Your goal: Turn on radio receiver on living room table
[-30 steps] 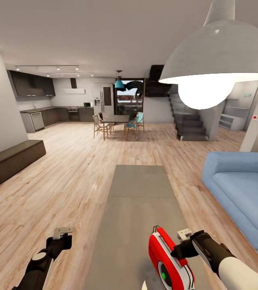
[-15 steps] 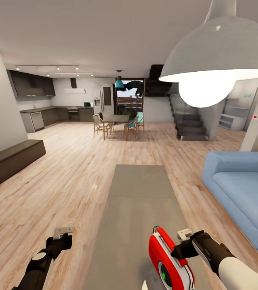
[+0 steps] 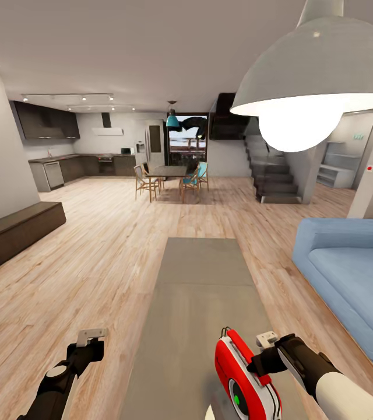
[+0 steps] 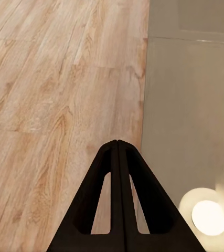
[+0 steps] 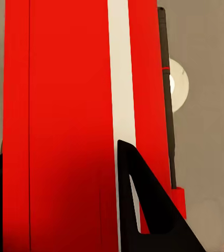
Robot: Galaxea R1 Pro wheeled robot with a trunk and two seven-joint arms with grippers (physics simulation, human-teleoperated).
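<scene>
- The radio receiver (image 3: 246, 379) was held between the right gripper's fingers, over the near end of the table (image 3: 201, 291).
- In the right wrist view the red casing (image 5: 64, 126) lay within the pincer, with one dark finger (image 5: 143, 205) lying across the shell beside the white stripe and another at the opposite edge of the body.
- The right pincer looked spread around the radio's body, holding it.
- The left gripper (image 3: 90, 338) hung over the floor (image 3: 64, 280), beside the table's edge and well apart from the radio; in the left wrist view its two fingers (image 4: 104, 199) met at the tips, clenched on nothing.
- A green light showed on the radio's white front, so it was likely on.
- Judged by its look, the radio was a light, rigid, hollow shell, glossy enough to slide or tip under a sideways push.
- The flat red sides seemed the safest hold, low on the body; the thin handle and the slim rod along its top looked too frail.
</scene>
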